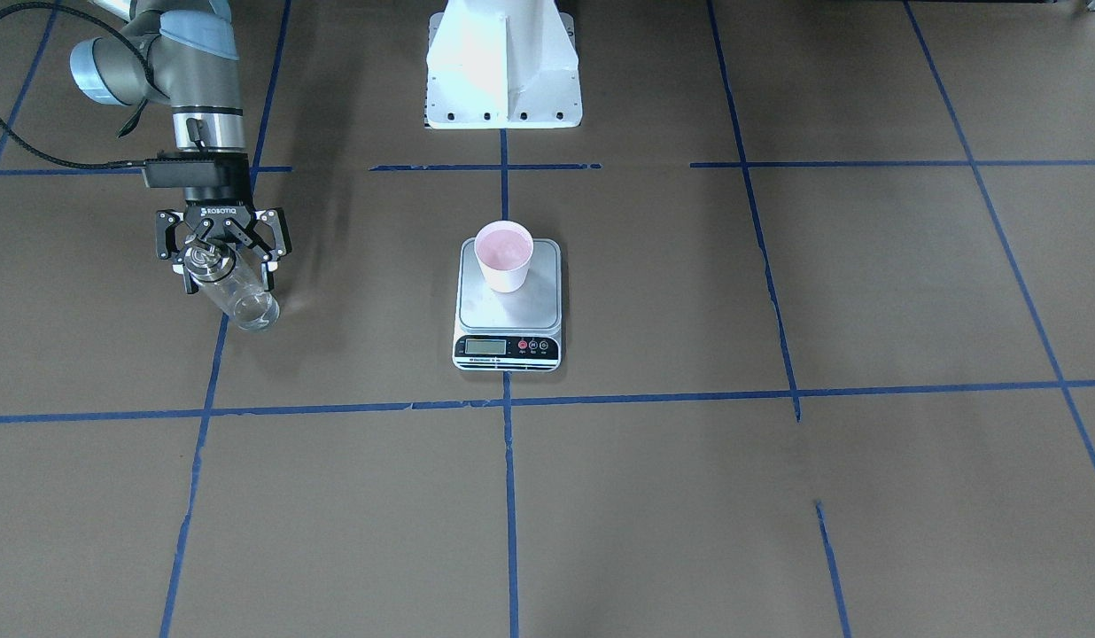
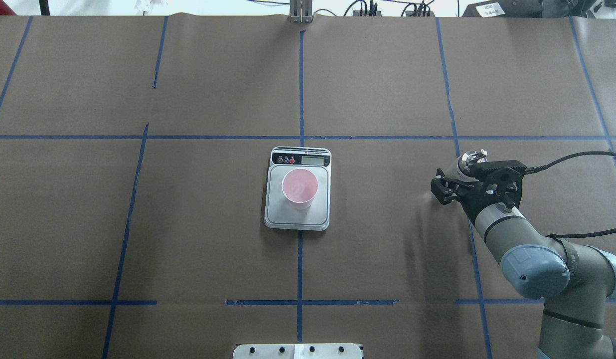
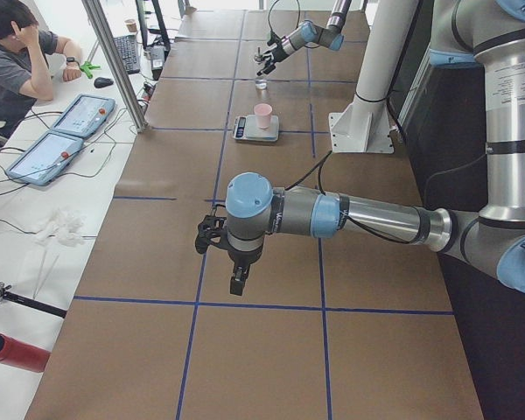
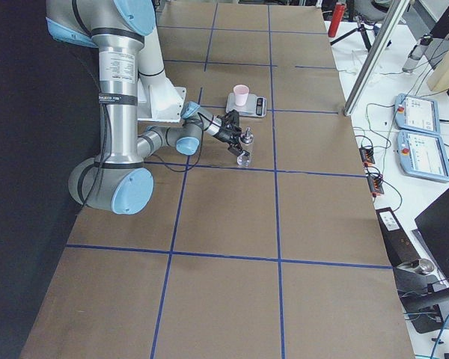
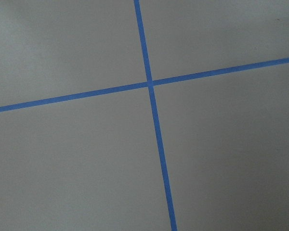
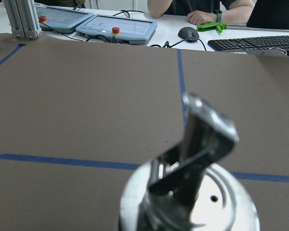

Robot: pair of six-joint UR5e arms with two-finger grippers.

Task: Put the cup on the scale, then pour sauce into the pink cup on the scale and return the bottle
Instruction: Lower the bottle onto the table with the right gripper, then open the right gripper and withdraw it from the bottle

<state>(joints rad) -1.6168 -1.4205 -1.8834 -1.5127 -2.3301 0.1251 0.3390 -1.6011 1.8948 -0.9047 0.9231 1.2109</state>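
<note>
The pink cup (image 1: 504, 252) stands upright on the back half of the scale (image 1: 509, 312) at the table's middle. The clear glass bottle (image 1: 237, 291) with its silver cap stands on the table at the robot's right, well away from the scale. My right gripper (image 1: 230, 282) is open, its fingers spread wide on either side of the bottle's upper part and not pressing it. The right wrist view shows the bottle's cap and spout (image 6: 195, 183) close up. My left gripper (image 3: 236, 278) hangs high over bare table far from the scale; I cannot tell whether it is open or shut.
The white robot pedestal (image 1: 503, 71) stands behind the scale. Blue tape lines (image 5: 151, 84) grid the brown table. Beyond the far edge are control tablets (image 6: 116, 28), a keyboard and a seated person (image 3: 17, 52).
</note>
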